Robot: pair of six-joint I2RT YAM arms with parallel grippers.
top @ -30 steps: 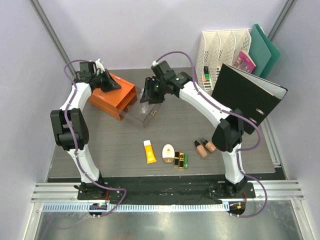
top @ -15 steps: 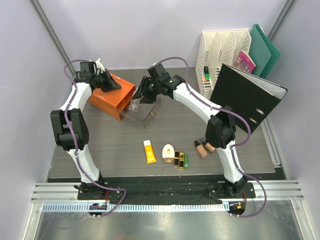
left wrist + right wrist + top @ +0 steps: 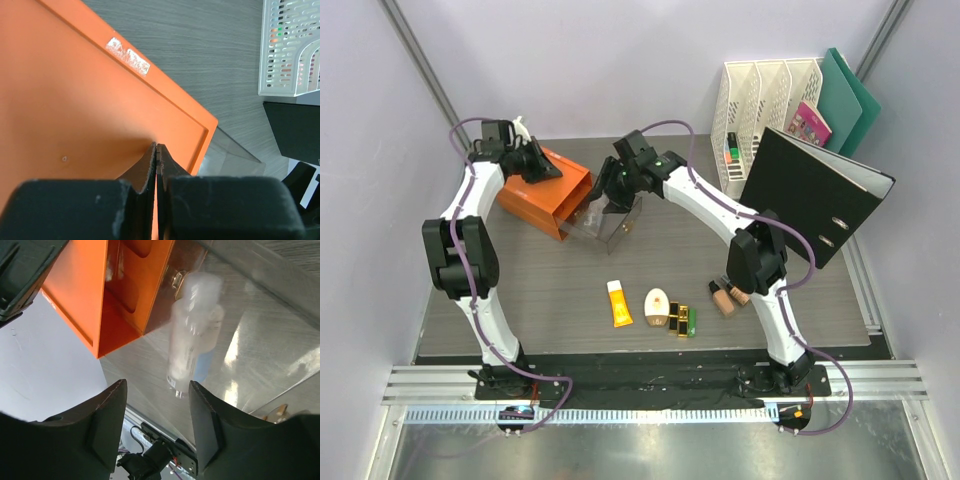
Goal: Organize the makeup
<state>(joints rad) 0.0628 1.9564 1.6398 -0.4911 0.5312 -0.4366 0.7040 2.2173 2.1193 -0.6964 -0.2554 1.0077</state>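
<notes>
Two arms reached to the back of the desk (image 3: 520,290): the left jaws were pressed fully together against the top of the orange box (image 3: 75,100), while the right jaws stood parted, gripping nothing, over the clear drawer (image 3: 620,232) standing out of that box. One clear bottle (image 3: 192,335) lay blurred inside that drawer, apart from the right jaws. Near the front edge lay the orange-yellow tube (image 3: 619,303), cream oval compact (image 3: 658,307), black-gold lipsticks (image 3: 678,319) and small green tube (image 3: 692,322) in a row, with the beige foundation bottles (image 3: 730,295) to their right.
</notes>
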